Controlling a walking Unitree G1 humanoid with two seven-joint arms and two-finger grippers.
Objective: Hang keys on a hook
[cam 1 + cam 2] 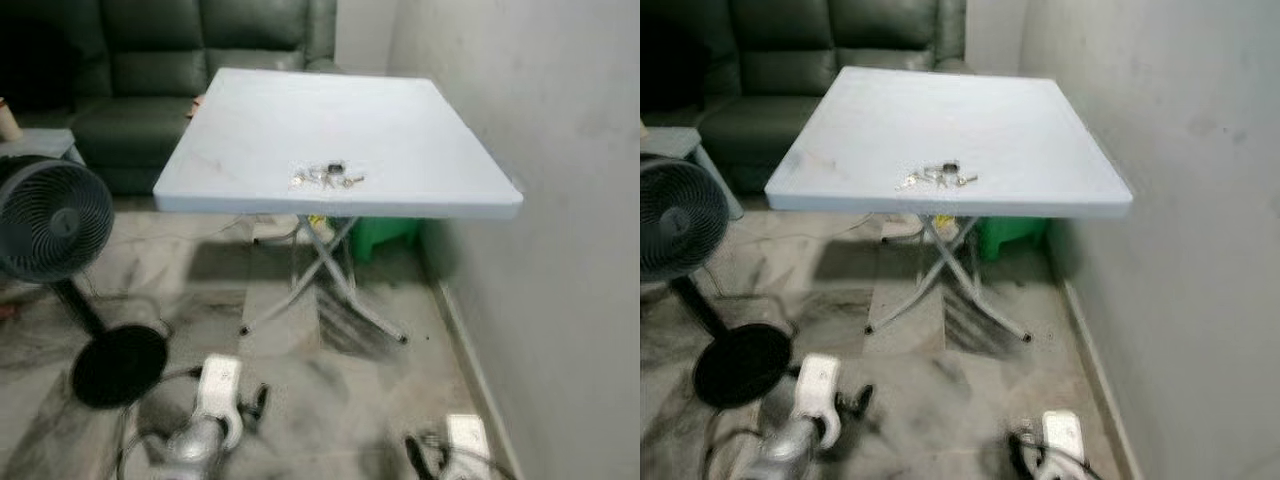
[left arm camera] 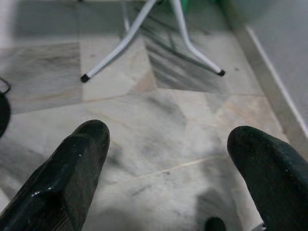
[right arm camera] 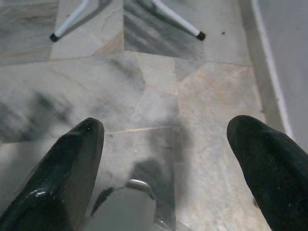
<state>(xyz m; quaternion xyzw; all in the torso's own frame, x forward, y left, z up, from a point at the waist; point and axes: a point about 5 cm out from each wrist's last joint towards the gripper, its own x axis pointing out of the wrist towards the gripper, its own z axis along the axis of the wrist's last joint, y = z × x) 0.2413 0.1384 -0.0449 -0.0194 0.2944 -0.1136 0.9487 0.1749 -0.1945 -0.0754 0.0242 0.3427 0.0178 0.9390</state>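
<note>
- A bunch of keys (image 1: pixel 327 177) lies loose on a white folding table (image 1: pixel 420 130), close to the tabletop's near edge and roughly midway along it, with bare surface all round.
- The table stands beside a pale wall (image 1: pixel 560 200); a dark green sofa (image 1: pixel 150 60) sits beyond its far edge, a green plastic stool shows beneath it, and a black pedestal fan (image 1: pixel 50 215) stands on the marble floor (image 1: pixel 200 300) off the left edge.
- Both arms hang low, short of the table. The left gripper (image 2: pixel 166 173) has its fingers spread wide with only floor between them; the right gripper (image 3: pixel 166 166) is likewise released and holds nothing.
- No hook can be made out in these views, so where the keys must end up cannot be told.
- Judged from the scene, the step in hand is the approach and pickup, with the task barely begun.
- Doing it well probably means squaring up to the near edge so the keys fall within easy reach, then lowering one gripper straight over the bunch.
- The keys lie flat and splayed, so a pinch on the ring or the thickest cluster looks safer than on a single blade.
- A skimming finger could push the bunch off the near edge.
</note>
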